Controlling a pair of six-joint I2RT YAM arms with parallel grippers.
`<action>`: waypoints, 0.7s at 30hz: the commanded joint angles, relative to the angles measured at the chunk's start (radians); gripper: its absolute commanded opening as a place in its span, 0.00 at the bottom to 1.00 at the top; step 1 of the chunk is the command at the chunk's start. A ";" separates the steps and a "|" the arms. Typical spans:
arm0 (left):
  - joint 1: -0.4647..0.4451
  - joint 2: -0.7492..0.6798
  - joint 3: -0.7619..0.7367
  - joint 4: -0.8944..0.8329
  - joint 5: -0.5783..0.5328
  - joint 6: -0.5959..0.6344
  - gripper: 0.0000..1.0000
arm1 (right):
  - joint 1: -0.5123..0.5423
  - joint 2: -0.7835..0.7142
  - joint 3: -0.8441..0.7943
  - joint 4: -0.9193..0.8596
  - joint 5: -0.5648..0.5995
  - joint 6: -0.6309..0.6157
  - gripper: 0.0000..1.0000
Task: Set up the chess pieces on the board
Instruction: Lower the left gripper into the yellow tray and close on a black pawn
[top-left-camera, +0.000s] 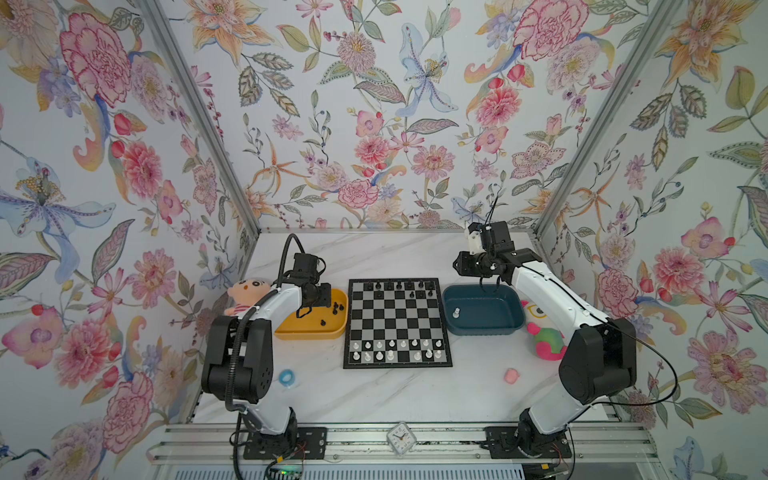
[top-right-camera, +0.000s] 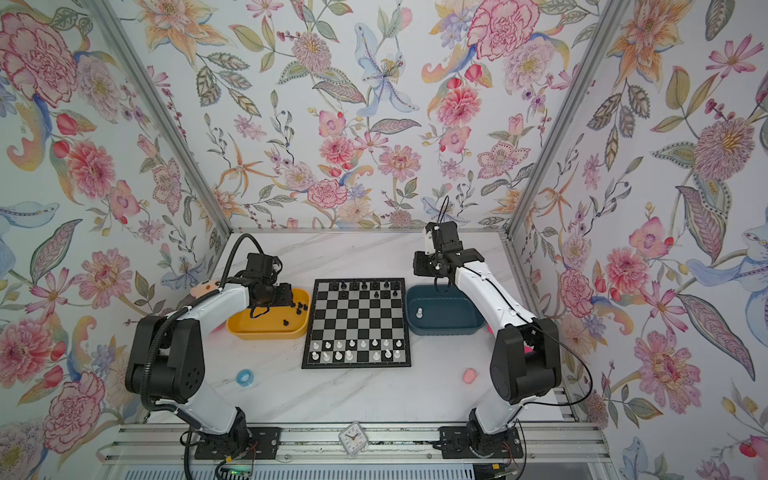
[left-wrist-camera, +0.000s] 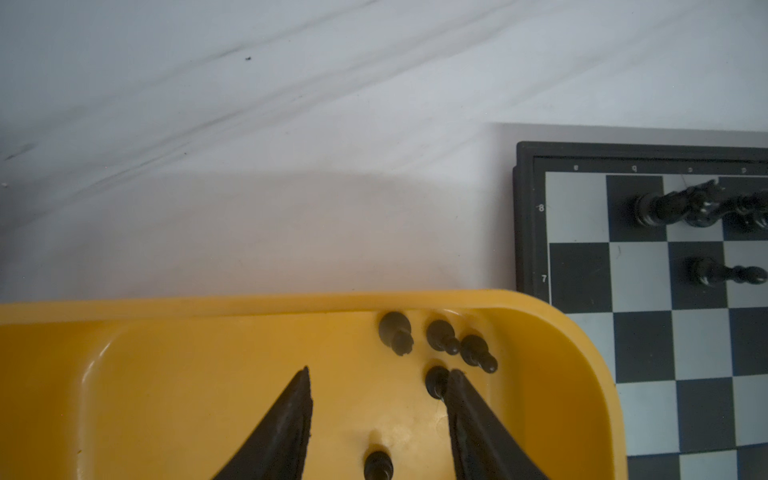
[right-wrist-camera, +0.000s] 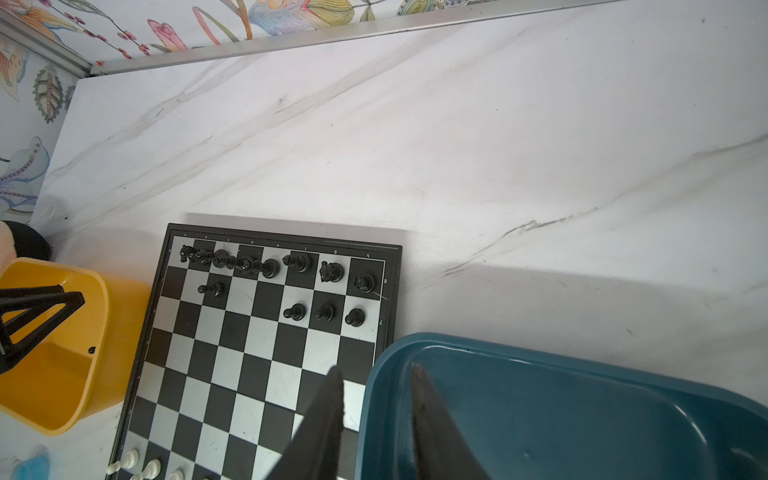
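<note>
The board (top-left-camera: 397, 322) lies in the middle of the table in both top views. Black chess pieces (top-left-camera: 399, 286) stand on its two far rows, white ones (top-left-camera: 390, 355) on its two near rows. More black pieces (left-wrist-camera: 442, 336) lie in a yellow tray (top-left-camera: 291, 328) left of the board. My left gripper (left-wrist-camera: 381, 370) is open and empty above that tray, with its fingers clear of the black pieces. A lone white piece (top-left-camera: 456, 312) stands in a dark blue tray (top-left-camera: 482, 328) right of the board. My right gripper (right-wrist-camera: 376, 365) hovers open and empty over that tray's rim.
A plush doll (top-left-camera: 245, 293) sits behind the left arm and a pink-green plush (top-left-camera: 544, 332) beside the blue tray. A blue ring (top-left-camera: 286, 377) and a pink lump (top-left-camera: 512, 375) lie near the front. A small clock (top-left-camera: 401, 438) rests on the front rail.
</note>
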 joint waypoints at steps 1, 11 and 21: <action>0.014 0.024 -0.013 0.027 0.033 0.000 0.54 | 0.009 0.028 0.032 -0.027 0.017 0.012 0.29; 0.015 0.062 -0.010 0.039 0.051 -0.002 0.50 | 0.013 0.037 0.036 -0.031 0.017 0.018 0.29; 0.017 0.089 -0.004 0.032 0.046 -0.005 0.43 | 0.012 0.039 0.030 -0.031 0.019 0.020 0.29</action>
